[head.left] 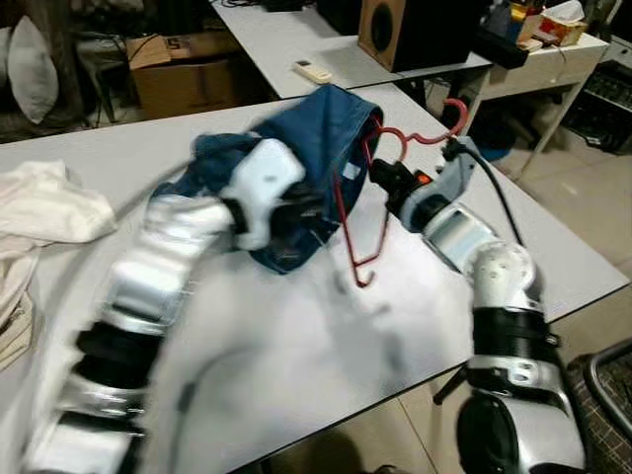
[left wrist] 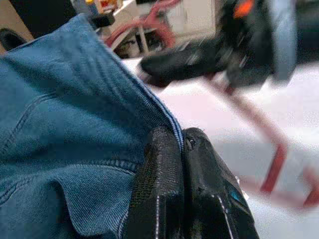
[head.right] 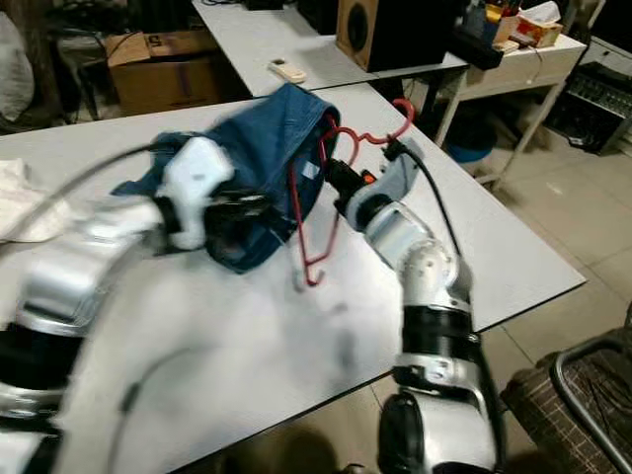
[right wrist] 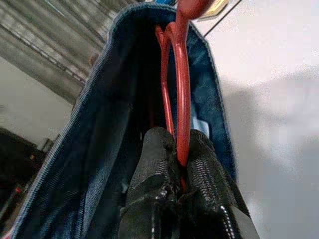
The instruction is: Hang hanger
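Right wrist view: our right gripper (right wrist: 179, 149) jaws clamp the red hanger (right wrist: 180, 74), its length running into the jeans (right wrist: 99, 124) our left gripper (left wrist: 180, 144) pinches.

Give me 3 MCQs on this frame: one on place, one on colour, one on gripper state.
1. Where is the remote?
A. on the far table, near the speaker
B. on the floor
C. on the jeans

2. What colour is the hanger?
A. white
B. red
C. black

3. What is the left gripper doing?
A. hanging open
B. shut on the hanger
C. shut on the jeans

Key: 1 A, it lies on the far table left of the speaker. 2 B, the wire is red in both eye views. 3 C, the left wrist view shows its fingers pinching the hem of the jeans; the right gripper is the one clamping the hanger.
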You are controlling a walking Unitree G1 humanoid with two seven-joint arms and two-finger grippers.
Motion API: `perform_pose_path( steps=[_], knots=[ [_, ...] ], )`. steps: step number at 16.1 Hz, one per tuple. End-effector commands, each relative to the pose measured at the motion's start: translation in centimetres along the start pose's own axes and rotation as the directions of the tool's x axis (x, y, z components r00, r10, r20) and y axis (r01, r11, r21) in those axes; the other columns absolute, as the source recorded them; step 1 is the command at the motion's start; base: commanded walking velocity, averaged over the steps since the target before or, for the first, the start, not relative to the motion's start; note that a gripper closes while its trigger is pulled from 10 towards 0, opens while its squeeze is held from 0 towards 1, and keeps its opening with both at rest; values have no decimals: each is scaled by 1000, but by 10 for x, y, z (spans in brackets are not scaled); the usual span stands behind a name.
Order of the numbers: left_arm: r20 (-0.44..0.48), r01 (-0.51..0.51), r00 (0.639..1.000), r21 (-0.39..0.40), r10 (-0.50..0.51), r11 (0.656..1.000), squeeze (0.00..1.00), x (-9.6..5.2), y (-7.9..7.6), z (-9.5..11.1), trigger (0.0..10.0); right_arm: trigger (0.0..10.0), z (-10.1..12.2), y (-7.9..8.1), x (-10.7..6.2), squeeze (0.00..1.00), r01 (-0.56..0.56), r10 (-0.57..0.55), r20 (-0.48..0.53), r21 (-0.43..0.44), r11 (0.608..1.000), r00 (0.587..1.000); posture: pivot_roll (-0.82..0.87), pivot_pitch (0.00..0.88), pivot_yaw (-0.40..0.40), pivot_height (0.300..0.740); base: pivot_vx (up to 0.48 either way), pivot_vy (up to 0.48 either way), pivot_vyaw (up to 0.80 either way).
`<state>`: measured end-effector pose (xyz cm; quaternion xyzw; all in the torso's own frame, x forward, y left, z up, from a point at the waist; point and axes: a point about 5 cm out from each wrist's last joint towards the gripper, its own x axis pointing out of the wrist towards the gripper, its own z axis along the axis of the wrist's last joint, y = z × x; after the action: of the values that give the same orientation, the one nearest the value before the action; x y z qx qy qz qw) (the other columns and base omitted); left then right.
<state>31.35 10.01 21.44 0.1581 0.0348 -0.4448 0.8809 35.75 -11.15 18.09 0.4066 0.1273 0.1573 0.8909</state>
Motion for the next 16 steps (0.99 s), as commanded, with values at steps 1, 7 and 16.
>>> perform_pose_path(
  steps=[1,7,16],
  knots=[
    [47,47,998,-11,-46,999,0,4,-8,14,0,10000,11,-3,-1,0,8,-15,80,78,997,997,63,0,-13,740,0,0,0],
    [230,212,961,-269,-151,940,0,17,-30,42,0,10000,15,-17,6,0,39,-189,272,474,880,944,73,6,35,740,0,0,0],
    [375,176,927,-477,19,861,0,29,-5,92,0,10000,-48,-11,18,0,290,-311,90,187,938,946,75,15,27,740,0,0,0]
  ],
)
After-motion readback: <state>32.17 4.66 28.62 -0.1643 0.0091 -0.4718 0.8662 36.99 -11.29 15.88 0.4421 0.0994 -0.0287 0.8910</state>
